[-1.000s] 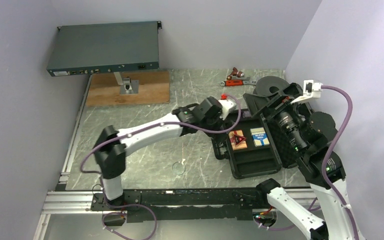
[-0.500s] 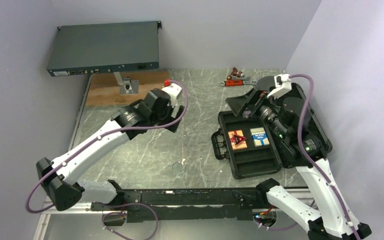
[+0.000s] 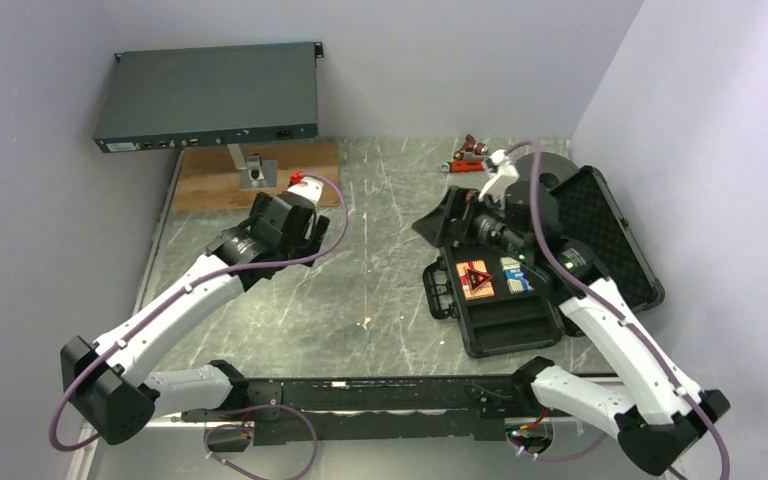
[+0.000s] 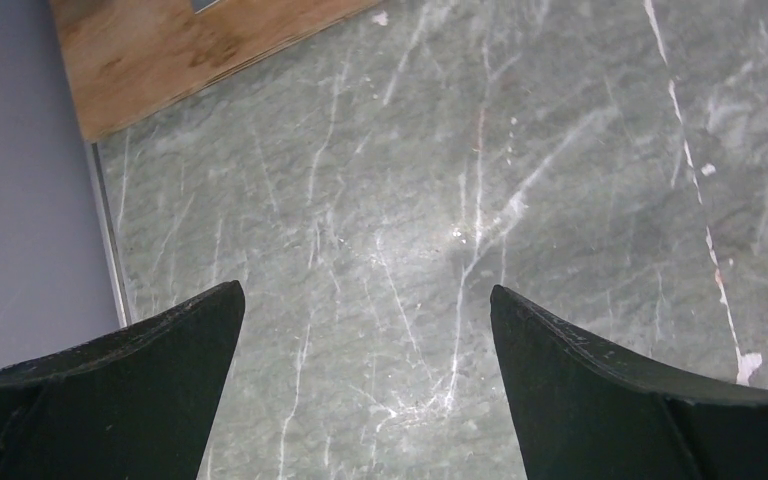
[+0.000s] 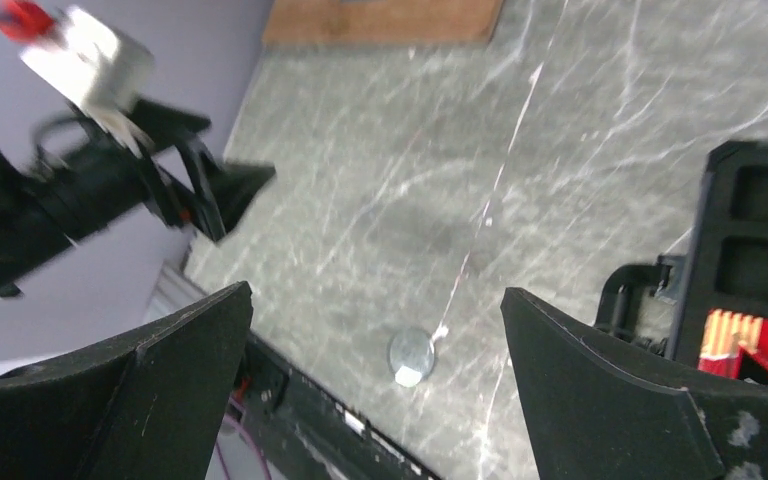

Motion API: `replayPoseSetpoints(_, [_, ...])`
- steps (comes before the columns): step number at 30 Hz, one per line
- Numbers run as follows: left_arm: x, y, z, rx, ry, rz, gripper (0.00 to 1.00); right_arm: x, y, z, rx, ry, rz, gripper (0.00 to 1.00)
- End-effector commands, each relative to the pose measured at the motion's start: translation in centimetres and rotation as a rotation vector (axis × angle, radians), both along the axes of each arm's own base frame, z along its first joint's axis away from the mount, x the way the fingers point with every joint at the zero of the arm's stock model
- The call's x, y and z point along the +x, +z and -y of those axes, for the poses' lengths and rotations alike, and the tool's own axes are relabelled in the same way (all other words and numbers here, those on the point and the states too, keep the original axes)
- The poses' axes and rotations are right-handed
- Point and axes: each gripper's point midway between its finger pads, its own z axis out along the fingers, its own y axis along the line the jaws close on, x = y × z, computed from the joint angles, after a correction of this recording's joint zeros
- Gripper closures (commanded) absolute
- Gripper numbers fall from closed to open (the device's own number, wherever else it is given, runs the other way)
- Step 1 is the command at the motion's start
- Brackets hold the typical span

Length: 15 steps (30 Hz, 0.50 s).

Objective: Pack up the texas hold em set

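No writing can be read: the print on the blue-white card box is too small. It lies beside the red card box, which carries the red triangle; both sit in the tray of the open black case on the right of the worktop.

The right pincer hangs just beyond the case's far-left corner, jaws apart and holding nothing. The case's edge and the red card box show at the right of its wrist view. The clear disc lies on the stone below, between its fingers.

The left pincer, also spread and empty, hangs over bare stone near the wooden board, well apart from the case.

A second ago the left arm reached across to the case and the right arm hung over the lid. The case, boxes and disc have not moved.
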Motion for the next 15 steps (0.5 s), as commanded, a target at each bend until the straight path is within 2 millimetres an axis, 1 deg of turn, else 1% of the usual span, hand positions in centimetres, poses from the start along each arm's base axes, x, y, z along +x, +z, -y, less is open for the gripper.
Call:
replayPoseSetpoints(1, [0.5, 2.1, -1.5, -0.085, 0.105, 0.102, 0.0, -1.3, -4.7, -2.4, -0.1, 0.088, -0.108, 0.0])
replayPoseSetpoints(4, [0.1, 2.2, -1.4, -0.118, 0.107, 0.103, 0.0, -1.6, -7.5, -3.7, -0.165, 0.106, -0.176, 0.0])
replayPoseSetpoints(6, [0.1, 2.7, -2.0, -0.108, 0.126, 0.124, 0.0, -1.8, -8.8, -4.5, -0.207, 0.113, -0.209, 0.0])
replayPoseSetpoints(10, [0.0, 3.4, -3.5, -0.073, 0.187, 0.165, 0.0, -1.9, -10.1, -5.8, -0.264, 0.095, -0.244, 0.0])
replayPoseSetpoints(12, [-0.1, 3.4, -3.4, -0.075, 0.178, 0.165, 0.0, -1.7, -10.7, -5.9, -0.297, 0.062, -0.264, 0.0])
replayPoseSetpoints(15, [-0.1, 3.5, -3.4, -0.072, 0.164, 0.172, 0.0, -2.1, -12.0, -6.9, -0.329, 0.067, -0.312, 0.0])
